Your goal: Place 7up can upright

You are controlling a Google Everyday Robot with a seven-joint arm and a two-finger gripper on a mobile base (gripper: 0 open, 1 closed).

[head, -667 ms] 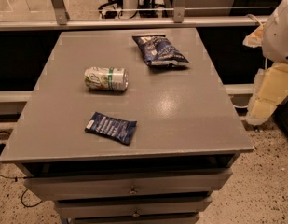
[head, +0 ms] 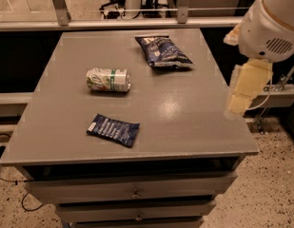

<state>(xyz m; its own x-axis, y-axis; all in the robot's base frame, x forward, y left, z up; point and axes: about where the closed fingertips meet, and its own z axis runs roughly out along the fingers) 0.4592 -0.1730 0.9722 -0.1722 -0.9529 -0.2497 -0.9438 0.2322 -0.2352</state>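
The 7up can (head: 108, 80) lies on its side on the grey table top (head: 184, 113), left of the middle, with its silver top facing right. It is whitish-silver with green markings. My gripper (head: 242, 93) hangs at the table's right edge, below the white arm housing (head: 272, 25), well to the right of the can and apart from it. It holds nothing that I can see.
A large dark blue snack bag (head: 161, 51) lies at the back of the table. A small dark blue packet (head: 113, 129) lies near the front left. Drawers (head: 134, 191) sit under the top. A metal rail (head: 137, 23) runs behind the table.
The arm and gripper have moved left, closer to the table's right edge. The can and both bags have not moved.
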